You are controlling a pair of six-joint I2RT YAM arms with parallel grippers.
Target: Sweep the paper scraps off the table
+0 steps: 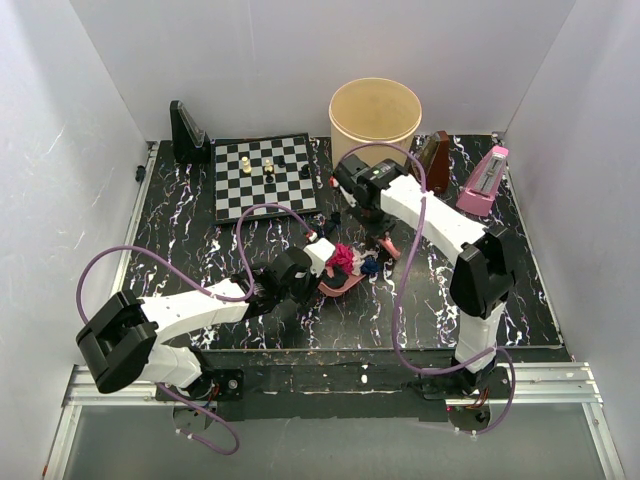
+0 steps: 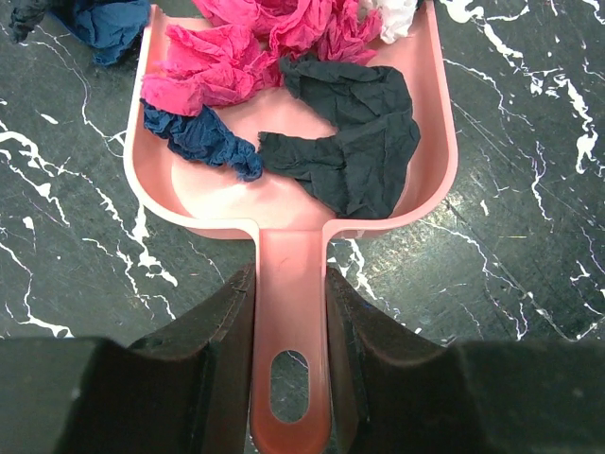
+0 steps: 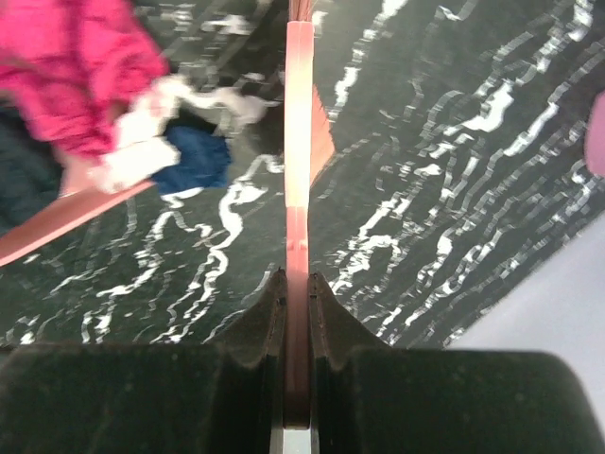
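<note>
My left gripper (image 2: 290,295) is shut on the handle of a pink dustpan (image 2: 203,203) that lies on the black marbled table (image 2: 529,236). In the pan lie magenta (image 2: 213,71), dark blue (image 2: 203,137), black (image 2: 354,142) and white (image 2: 392,17) paper scraps. Another dark blue scrap (image 2: 104,24) lies on the table beside the pan's mouth. My right gripper (image 3: 298,279) is shut on the thin pink brush (image 3: 298,123), next to that blue scrap (image 3: 194,161). In the top view the pan (image 1: 342,286), the scraps (image 1: 343,258), the brush (image 1: 388,244) and both grippers (image 1: 325,270) (image 1: 375,228) meet mid-table.
A chessboard (image 1: 265,178) with small pieces lies at the back left, and a black stand (image 1: 188,133) is to the left of it. A beige bucket (image 1: 375,115) stands at the back centre. A brown object (image 1: 433,160) and a pink metronome (image 1: 483,182) stand at the back right.
</note>
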